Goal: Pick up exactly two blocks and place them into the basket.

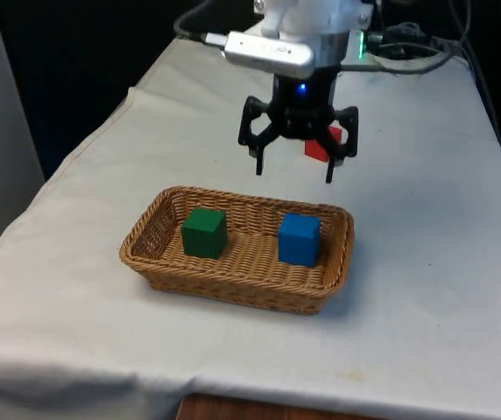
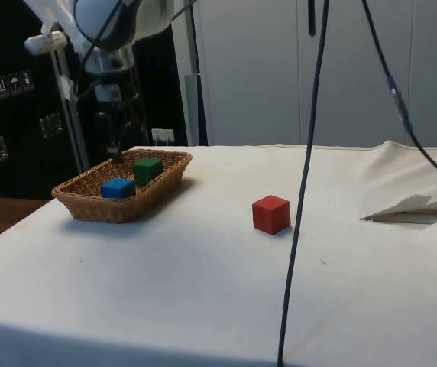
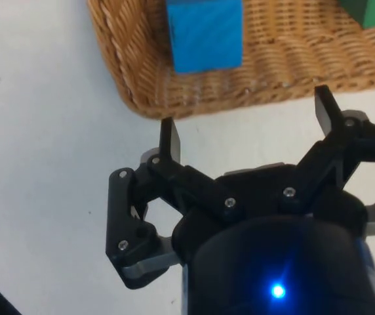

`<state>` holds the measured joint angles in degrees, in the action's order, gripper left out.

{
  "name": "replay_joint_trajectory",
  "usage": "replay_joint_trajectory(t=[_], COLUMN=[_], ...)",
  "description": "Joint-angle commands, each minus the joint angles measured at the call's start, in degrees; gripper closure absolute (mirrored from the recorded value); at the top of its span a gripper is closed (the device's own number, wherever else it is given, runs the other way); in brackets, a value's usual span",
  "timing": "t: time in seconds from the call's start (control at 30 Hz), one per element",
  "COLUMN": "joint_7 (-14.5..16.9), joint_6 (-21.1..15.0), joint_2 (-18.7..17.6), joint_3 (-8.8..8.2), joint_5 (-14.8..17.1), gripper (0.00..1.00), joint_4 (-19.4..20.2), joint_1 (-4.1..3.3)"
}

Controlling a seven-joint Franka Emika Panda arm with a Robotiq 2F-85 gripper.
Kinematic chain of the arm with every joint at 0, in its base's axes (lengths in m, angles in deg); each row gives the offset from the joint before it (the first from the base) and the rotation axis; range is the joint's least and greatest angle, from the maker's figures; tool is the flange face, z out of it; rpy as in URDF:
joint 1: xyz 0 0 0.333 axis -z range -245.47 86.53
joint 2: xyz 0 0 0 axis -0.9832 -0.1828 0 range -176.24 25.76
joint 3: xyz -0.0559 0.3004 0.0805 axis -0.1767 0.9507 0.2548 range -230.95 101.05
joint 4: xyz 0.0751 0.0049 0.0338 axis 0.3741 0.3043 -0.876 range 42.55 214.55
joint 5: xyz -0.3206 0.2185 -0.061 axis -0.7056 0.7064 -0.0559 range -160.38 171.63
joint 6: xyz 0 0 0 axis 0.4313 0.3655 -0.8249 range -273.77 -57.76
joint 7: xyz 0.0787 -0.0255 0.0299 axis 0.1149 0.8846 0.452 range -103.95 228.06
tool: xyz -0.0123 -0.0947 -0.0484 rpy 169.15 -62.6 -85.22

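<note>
Blocks, green (image 1: 204, 232) and blue (image 1: 299, 238), lie in the basket (image 1: 145, 254); the red block (image 2: 271, 214) sits on the bench (image 1: 426, 289) beyond. Gripper (image 1: 295, 166) hangs wide and empty above the basket's far rim, and the task is not complete with the red block still outside.

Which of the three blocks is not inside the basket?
The red block: it sits on the white cloth, apart from the basket, which holds the green block and blue block.

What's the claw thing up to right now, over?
Pincer open, empty, above the table just outside the basket. Green block and blue block inside it. Red block out on the cloth. Nothing in the way.
</note>
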<state>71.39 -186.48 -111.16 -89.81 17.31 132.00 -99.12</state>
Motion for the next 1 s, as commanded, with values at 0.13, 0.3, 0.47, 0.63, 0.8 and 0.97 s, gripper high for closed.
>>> replay_joint_trajectory(t=[0.13, 0.3, 0.47, 0.63, 0.8, 0.97], joint_7=[0.2, 0.3, 0.5, 0.7, 1.3, 1.7], joint_6=[-0.9, -1.3, -1.5, -0.8, -3.0, -3.9], joint_2=[3.0, 6.5, 8.7, 10.5, 13.6, 15.0], joint_3=[-0.29, -0.23, -0.23, 0.0, -0.17, -0.17], joint_5=[-1.1, -2.3, -2.9, -3.3, -4.2, -4.5], gripper=[0.0, 0.0, 0.0, 0.0, 0.0, 0.0], joint_4=[2.9, 5.7, 7.5, 8.8, 12.2, 14.0], joint_1=[-0.34, -0.29, -0.29, 0.0, -0.17, -0.11])
